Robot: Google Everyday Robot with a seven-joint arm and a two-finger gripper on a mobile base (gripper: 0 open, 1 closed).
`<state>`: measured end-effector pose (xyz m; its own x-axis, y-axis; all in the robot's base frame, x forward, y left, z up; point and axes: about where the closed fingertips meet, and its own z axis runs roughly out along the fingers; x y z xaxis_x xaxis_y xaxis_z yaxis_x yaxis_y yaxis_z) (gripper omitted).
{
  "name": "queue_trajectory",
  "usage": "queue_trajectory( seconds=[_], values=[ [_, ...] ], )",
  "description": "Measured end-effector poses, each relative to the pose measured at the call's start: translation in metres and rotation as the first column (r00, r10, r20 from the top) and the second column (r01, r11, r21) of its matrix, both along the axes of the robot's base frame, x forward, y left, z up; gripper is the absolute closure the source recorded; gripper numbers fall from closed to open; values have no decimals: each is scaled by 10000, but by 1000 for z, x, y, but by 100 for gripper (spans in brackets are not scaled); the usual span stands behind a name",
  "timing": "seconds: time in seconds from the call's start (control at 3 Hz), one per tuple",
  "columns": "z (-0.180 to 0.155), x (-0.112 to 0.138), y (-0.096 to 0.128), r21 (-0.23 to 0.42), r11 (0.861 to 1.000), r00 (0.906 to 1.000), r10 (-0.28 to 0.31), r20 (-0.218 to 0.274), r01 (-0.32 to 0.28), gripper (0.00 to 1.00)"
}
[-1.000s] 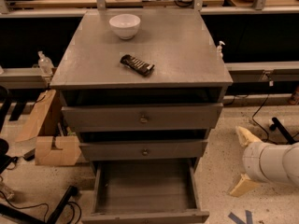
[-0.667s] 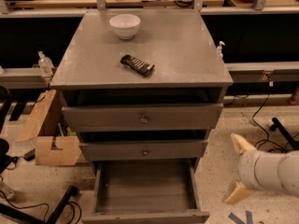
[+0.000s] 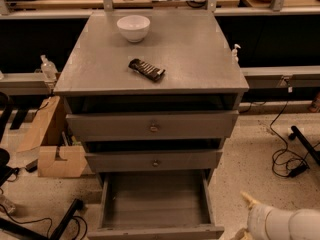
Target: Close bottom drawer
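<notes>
One drawer of three stands pulled far out: the bottom drawer (image 3: 155, 200), lowest in the grey cabinet, its plain grey box open to view and its thin front panel at the lower edge of the view. Right above it sits the middle drawer (image 3: 154, 160) with a small knob, and above that the wider top drawer (image 3: 152, 125), each with a dark gap over its front. On the tabletop (image 3: 200, 54) a white bowl (image 3: 133, 27) stands near the back edge and a dark snack bar (image 3: 146, 69) lies nearer the front, well apart from it. The gripper (image 3: 243, 217) hangs low over the speckled floor at the lower right — just beside the bottom drawer's front corner, not touching it, spread apart and holding nothing. A cardboard box (image 3: 56, 160) lies on the floor at the left.
</notes>
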<state>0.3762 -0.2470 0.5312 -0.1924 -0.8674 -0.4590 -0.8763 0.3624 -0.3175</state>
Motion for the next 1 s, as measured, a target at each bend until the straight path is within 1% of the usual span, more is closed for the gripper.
queue_trajectory(
  seconds=[0.33, 0.67, 1.0],
  values=[
    [-63, -8, 2, 768, 9970, 10000, -24, -41, 27, 41],
    [-123, -7, 10, 1473, 9890, 9995, 150, -273, -108, 64],
    [-178, -1, 13, 1831, 9831, 9972, 125, -740, 13, 88]
  ],
)
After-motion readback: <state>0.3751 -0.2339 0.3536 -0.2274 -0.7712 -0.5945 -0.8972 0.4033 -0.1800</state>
